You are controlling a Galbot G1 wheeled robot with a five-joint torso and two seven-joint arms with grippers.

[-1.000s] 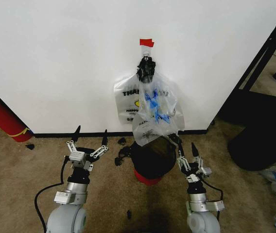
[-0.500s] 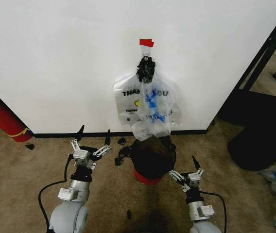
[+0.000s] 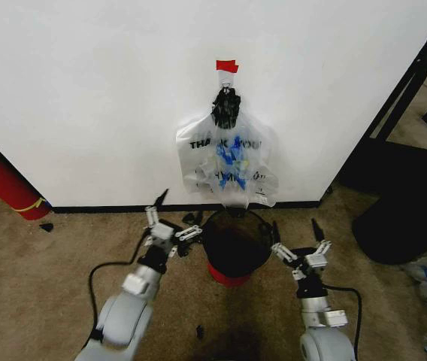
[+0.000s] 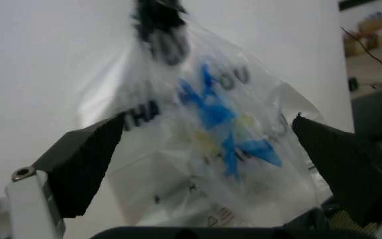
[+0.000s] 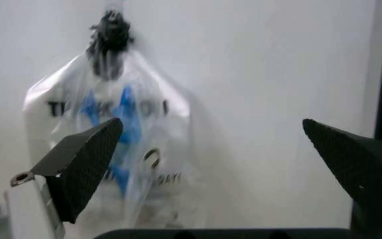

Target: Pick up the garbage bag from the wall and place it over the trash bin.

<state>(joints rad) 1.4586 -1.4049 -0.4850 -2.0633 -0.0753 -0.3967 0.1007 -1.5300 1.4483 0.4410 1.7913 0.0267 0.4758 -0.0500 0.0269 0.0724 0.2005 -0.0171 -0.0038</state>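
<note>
Garbage bag (image 3: 228, 169), thin crinkled see-through plastic, blue strips, lettering partly obscured, hangs on white wall (image 3: 86, 90) above round black trash bin (image 3: 236, 244). Left claw (image 3: 170, 220) spread beside bin rim; right claw (image 3: 298, 242) spread opposite, both empty.

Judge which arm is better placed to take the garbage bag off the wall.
Left, marginally. The left gripper is open and its wrist view frames the garbage bag squarely between its fingers. The right gripper, also open, sits lower, with the bag off to one side.
</note>
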